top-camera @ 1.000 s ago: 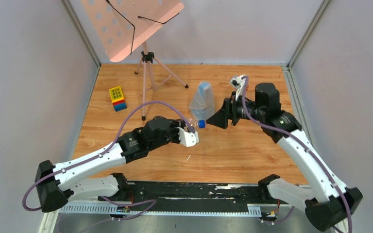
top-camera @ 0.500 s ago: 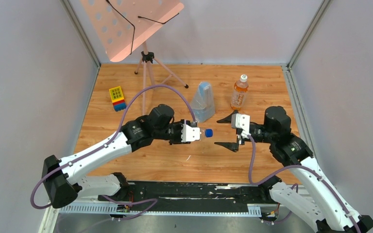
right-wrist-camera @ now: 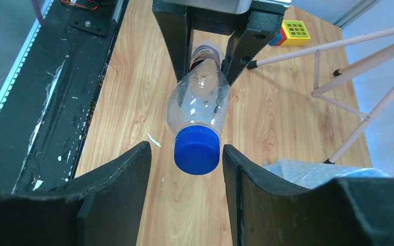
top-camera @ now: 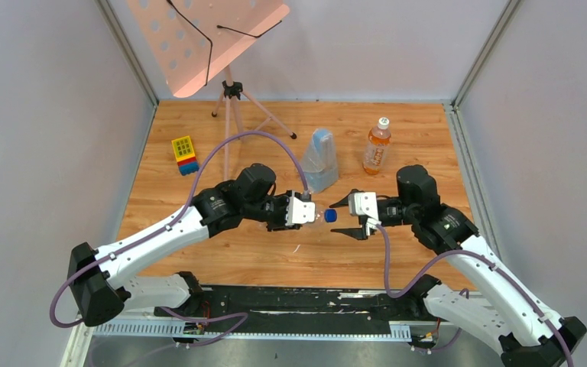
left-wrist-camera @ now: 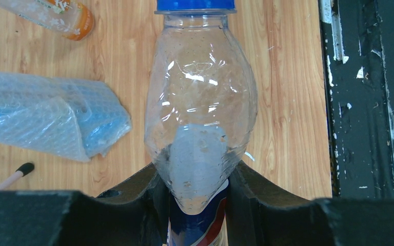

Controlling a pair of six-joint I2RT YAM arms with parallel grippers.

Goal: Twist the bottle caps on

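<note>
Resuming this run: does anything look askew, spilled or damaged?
Nothing spilled. The Pepsi bottle is held sideways off the table in the left gripper, blue cap on, the open right gripper straddling it, gaps visible both sides. The black strip at the table's near edge is scratched and chipped.

Wooden table (top-camera: 428, 130), seemingly grey walls (top-camera: 38, 115).

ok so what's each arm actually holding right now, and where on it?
Left gripper clamps the Pepsi bottle by its labelled body, below the shoulder. Right gripper holds nothing: its fingers flank the blue cap without touching.
</note>
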